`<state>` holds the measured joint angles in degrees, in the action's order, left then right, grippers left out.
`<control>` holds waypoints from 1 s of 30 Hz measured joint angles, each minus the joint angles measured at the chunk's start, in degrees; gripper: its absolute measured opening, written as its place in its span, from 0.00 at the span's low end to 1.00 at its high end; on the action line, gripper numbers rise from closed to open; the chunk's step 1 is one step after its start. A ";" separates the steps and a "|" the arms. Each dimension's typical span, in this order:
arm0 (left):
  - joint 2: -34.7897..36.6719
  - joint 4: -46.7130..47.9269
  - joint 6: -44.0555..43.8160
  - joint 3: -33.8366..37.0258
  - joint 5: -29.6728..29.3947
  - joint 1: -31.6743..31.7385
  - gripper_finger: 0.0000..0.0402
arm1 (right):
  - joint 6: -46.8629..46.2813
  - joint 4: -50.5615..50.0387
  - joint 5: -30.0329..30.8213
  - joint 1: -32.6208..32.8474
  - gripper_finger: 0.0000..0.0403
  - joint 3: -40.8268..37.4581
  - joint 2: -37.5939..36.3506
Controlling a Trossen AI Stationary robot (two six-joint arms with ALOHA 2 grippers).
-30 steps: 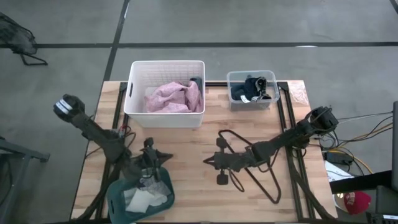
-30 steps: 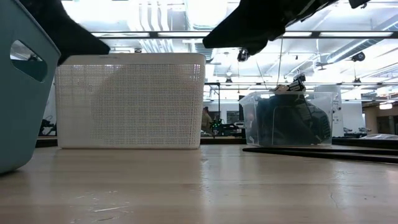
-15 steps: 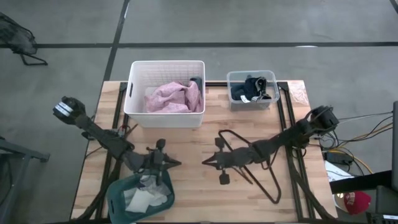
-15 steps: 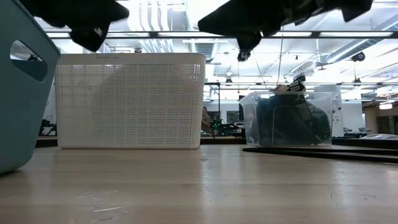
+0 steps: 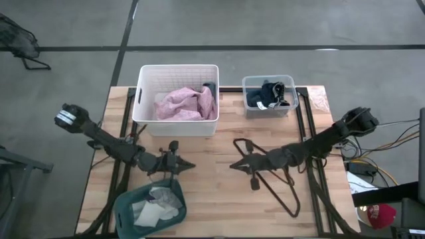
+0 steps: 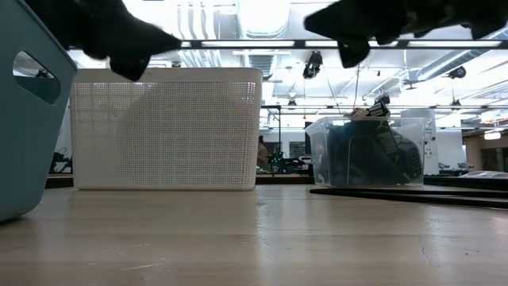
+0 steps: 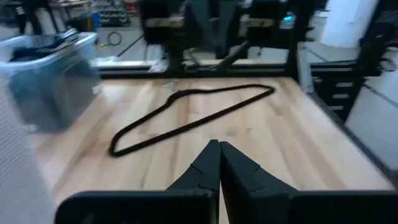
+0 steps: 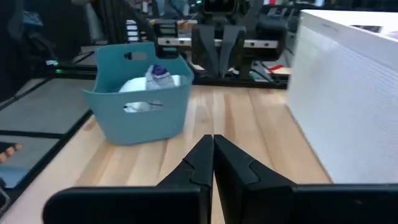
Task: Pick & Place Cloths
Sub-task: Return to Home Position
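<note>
A pink garment (image 5: 186, 103) lies in the white basket (image 5: 145, 99), and dark navy garments (image 5: 269, 95) fill the clear bin (image 5: 247, 83). Small white socks (image 5: 156, 207) sit in the teal bin (image 5: 125, 206). My left gripper (image 5: 184, 164) hovers shut just beyond the teal bin's far rim, pointing toward the table's right; its wrist view shows the fingers (image 7: 217, 163) closed with nothing between them. My right gripper (image 5: 234, 164) is shut too (image 8: 211, 155), pointing left above the middle of the table, near the black hanger's far left corner.
A thin black wire hanger (image 5: 279, 189) lies flat on the wood right of centre, under my right arm; it also shows in the left wrist view (image 7: 186, 118). Bare wood lies between the two grippers. Black rails (image 5: 307, 133) run along the table's sides.
My left gripper has moved a little toward the table's middle, still pointing roughly right. My right gripper has drawn back a little toward the table's right. No cloth has moved.
</note>
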<state>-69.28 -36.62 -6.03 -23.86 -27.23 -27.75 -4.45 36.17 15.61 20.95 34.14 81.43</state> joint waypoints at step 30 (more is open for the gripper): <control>32.36 -3.55 -2.38 23.34 2.68 4.44 0.02 | 2.39 3.93 8.57 0.00 0.02 -10.83 -9.83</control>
<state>-36.92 -40.17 -8.42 -0.51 -24.55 -23.31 -2.07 40.11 24.18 20.95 23.31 71.59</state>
